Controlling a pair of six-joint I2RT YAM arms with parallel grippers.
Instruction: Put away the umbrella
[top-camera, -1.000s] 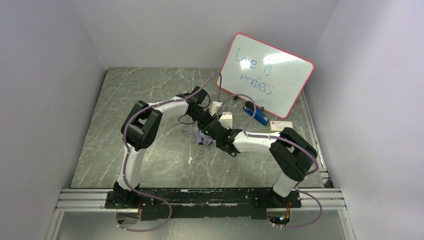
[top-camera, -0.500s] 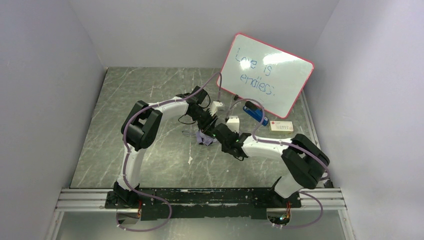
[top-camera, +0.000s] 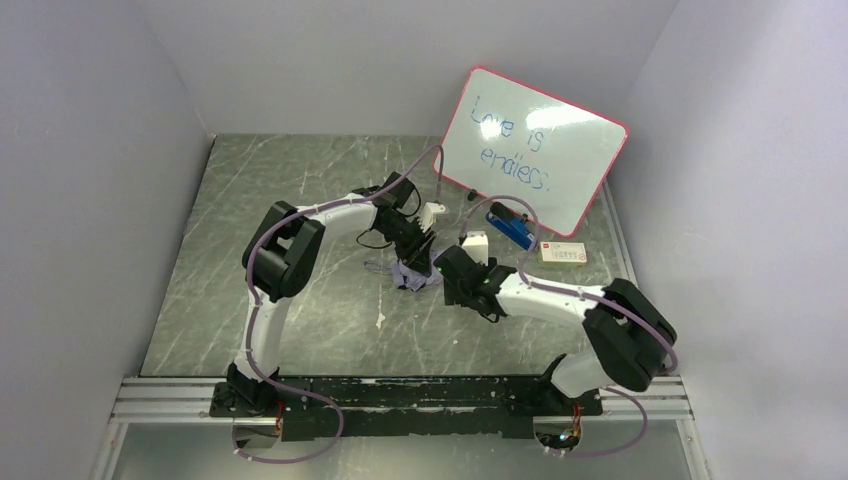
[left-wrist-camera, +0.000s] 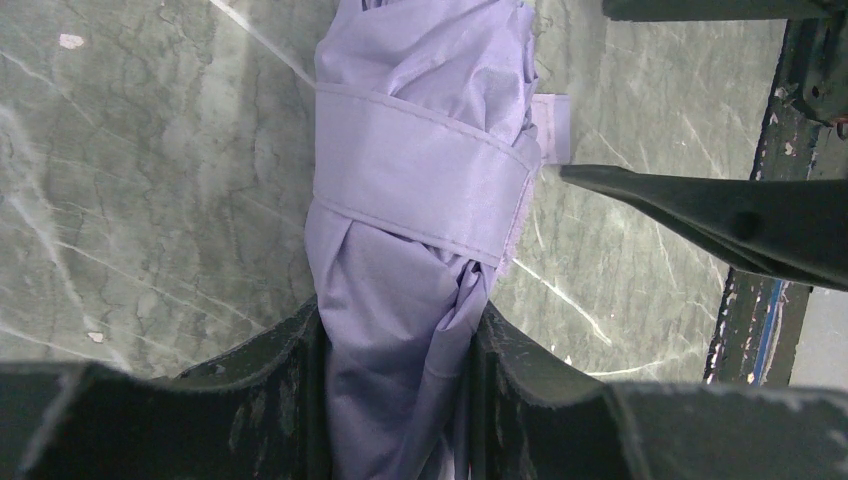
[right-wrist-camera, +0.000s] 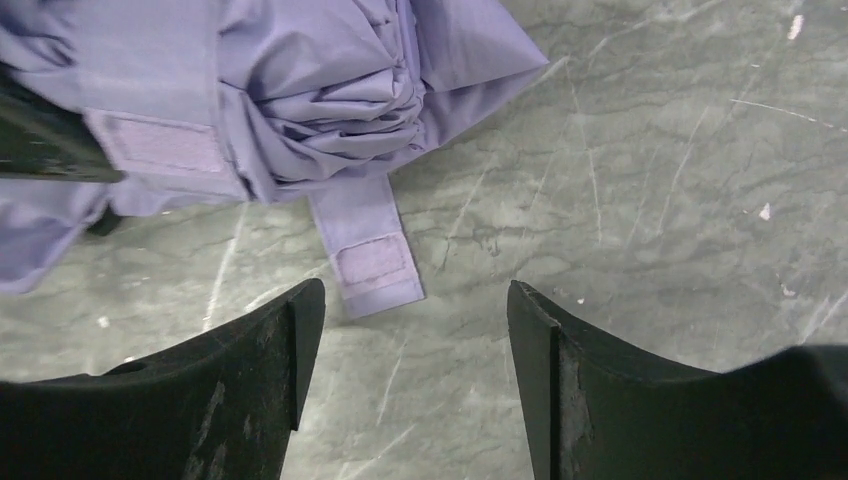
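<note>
The right gripper (right-wrist-camera: 415, 330) is spread and empty above the tabletop (right-wrist-camera: 650, 200), just beside the loose strap tab (right-wrist-camera: 372, 262) of the umbrella (right-wrist-camera: 300, 90). The umbrella lies folded and bundled near the middle of the tabletop. The left gripper (left-wrist-camera: 400, 400) pinches the bundle, just short of its wrapped band (left-wrist-camera: 420, 175). Farther back, at the right, stands a tilted whiteboard (top-camera: 535, 150).

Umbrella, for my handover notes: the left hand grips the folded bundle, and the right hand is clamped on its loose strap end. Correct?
No. The left hand does grip the umbrella, but the right hand is open and holds nothing. The loose strap end lies on the table at its fingertips, as the right wrist view shows.
</note>
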